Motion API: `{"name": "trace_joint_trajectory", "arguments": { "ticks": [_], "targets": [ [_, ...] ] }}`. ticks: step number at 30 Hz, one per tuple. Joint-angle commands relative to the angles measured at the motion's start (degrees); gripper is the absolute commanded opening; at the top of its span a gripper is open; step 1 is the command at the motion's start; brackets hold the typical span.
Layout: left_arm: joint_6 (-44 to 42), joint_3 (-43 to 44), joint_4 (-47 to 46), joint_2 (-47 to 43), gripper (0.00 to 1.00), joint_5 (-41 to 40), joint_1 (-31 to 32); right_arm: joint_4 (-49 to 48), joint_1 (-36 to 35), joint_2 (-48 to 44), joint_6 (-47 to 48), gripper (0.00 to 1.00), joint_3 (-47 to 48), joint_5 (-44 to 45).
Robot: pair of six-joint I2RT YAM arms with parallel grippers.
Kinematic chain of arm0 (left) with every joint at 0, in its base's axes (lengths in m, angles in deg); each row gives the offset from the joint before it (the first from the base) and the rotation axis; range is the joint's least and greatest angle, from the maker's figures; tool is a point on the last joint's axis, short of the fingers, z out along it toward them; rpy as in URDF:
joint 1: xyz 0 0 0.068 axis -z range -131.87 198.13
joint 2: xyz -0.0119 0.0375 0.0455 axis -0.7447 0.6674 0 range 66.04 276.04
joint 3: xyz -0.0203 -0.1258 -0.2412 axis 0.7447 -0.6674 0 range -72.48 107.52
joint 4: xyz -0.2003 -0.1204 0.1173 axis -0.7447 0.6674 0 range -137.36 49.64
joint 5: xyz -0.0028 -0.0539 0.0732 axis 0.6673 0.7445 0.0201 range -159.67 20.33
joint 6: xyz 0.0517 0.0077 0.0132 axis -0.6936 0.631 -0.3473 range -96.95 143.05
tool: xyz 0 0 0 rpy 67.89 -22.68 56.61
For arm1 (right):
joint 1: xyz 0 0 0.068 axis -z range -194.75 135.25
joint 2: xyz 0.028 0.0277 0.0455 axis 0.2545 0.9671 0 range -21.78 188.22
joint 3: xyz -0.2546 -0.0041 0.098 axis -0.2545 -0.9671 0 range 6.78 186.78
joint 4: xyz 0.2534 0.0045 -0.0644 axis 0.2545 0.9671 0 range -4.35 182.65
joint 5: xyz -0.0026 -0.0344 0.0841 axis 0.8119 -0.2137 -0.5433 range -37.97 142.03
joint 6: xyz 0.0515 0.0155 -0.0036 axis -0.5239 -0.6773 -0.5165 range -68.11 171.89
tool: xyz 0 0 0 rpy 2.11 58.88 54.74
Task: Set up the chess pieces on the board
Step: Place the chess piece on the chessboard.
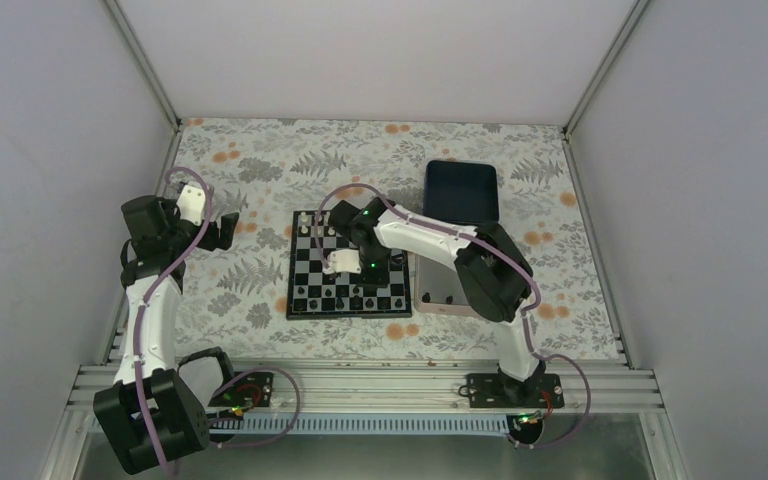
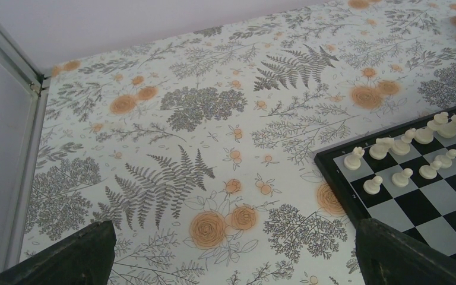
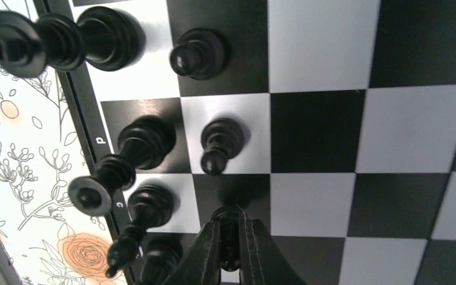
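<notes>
Right tool (image 3: 230, 233) pinches black pawn (image 3: 228, 215), long axis upright, over board (image 3: 314, 136).

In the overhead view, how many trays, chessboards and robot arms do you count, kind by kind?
Trays: 2 (dark blue square tray, pale metallic rectangular tray)
Chessboards: 1 (black-and-silver checked square board)
Robot arms: 2 (left arm, right arm)
Total: 5

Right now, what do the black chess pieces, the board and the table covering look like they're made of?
Black chess pieces: probably moulded plastic, semi-gloss; soft highlights on their rounded collars.
Board: smooth and rigid-looking, with a silvery satin sheen on the light squares; plastic or coated metal, hard to tell.
Table covering: printed floral sheet, likely vinyl or oilcloth, lying flat with faint sheen.
</notes>
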Motion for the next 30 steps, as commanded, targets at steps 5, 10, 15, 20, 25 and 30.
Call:
{"name": "trace_joint_trajectory", "arguments": {
  "ticks": [5, 10, 15, 20, 25, 30],
  "targets": [
    [-0.8, -0.5, -0.35, -0.74, 1.0, 1.29, -0.53, -0.57, -1.12, 1.57, 0.58, 0.07, 0.79, -1.27],
    [-0.8, -0.46, -0.26, -0.74, 1.0, 1.52, -0.62, -0.77, -1.14, 1.59, 0.49, 0.07, 0.4, -0.71],
    [-0.81, -0.41, -0.26, -0.73, 1.0, 1.43, -0.67, -1.15, -1.1, 2.16, 0.47, 0.07, 0.05, -0.31],
    [-0.8, -0.42, -0.26, -0.85, 1.0, 1.53, -0.79, -1.07, -1.1, 2.52, 0.6, 0.08, -0.01, -0.06],
    [-0.8, -0.38, -0.27, -0.74, 1.0, 1.64, -0.83, -1.18, -1.12, 2.72, 0.43, 0.09, -0.37, 0.69],
    [-0.87, -0.44, -0.28, -0.84, 1.0, 1.74, -0.88, -0.95, -0.86, 1.16, 0.0, 0.22, -0.03, 2.12]
  ]
}}
